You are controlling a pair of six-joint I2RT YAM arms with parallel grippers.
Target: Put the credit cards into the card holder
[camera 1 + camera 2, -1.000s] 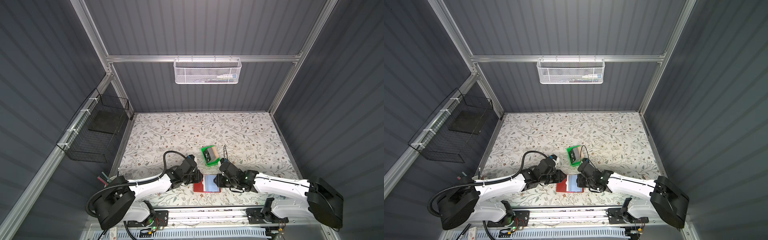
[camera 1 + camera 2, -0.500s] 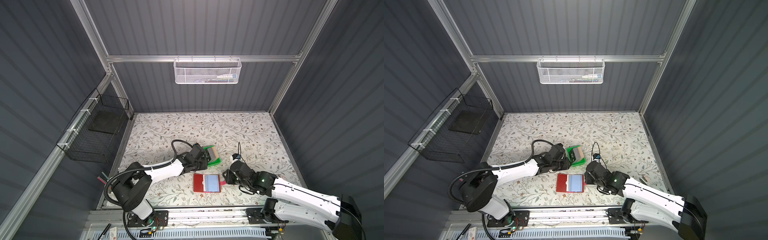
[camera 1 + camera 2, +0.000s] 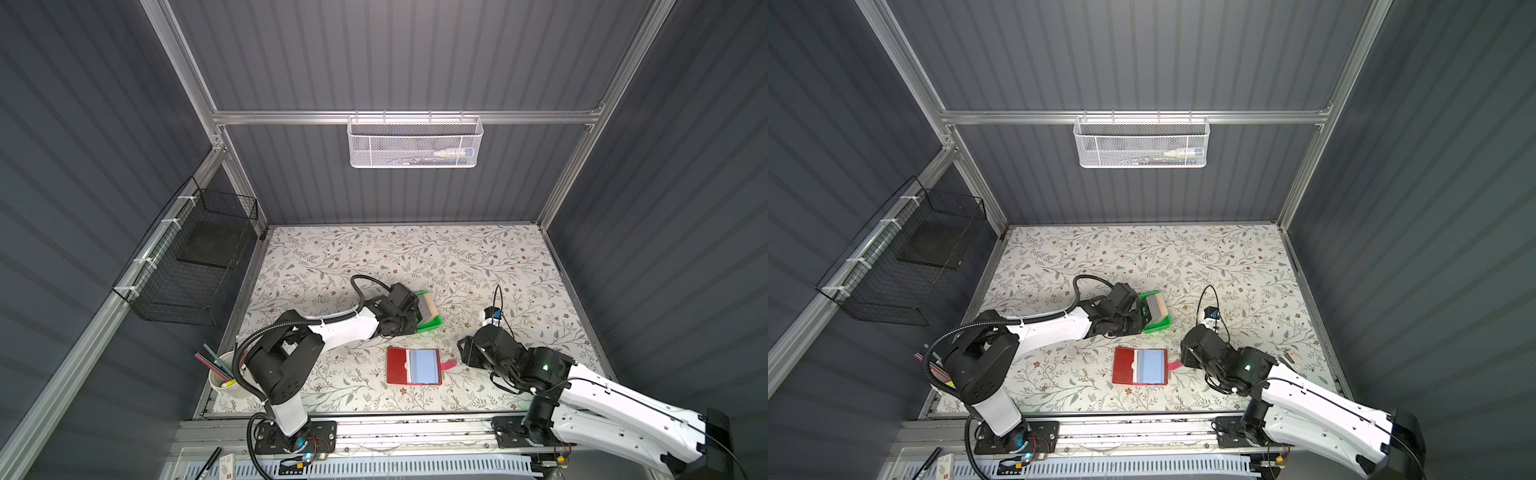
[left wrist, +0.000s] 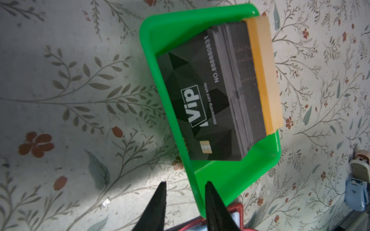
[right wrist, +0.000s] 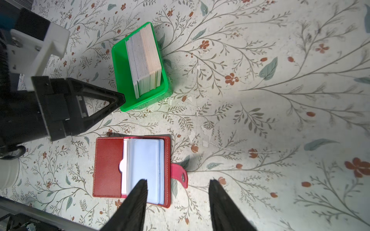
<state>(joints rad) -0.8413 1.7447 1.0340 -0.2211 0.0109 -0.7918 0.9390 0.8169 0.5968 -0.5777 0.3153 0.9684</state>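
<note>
Cards in tray, holder open
The credit cards [image 4: 204, 96] stand in the green tray [image 4: 220, 180]; the red card holder [image 5: 108, 166] lies open near it. My left gripper [image 4: 185, 183], a little apart, is by the tray; my right gripper [image 5: 178, 181], spread wide, is to the right of the holder. Both hold nothing. Only the left wrist view shows "Vip".

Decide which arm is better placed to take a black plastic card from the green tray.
Probably left. The left gripper, open and empty, is beside the green plastic tray of stacked cards; the right gripper is by the red leather-look card holder.
</note>
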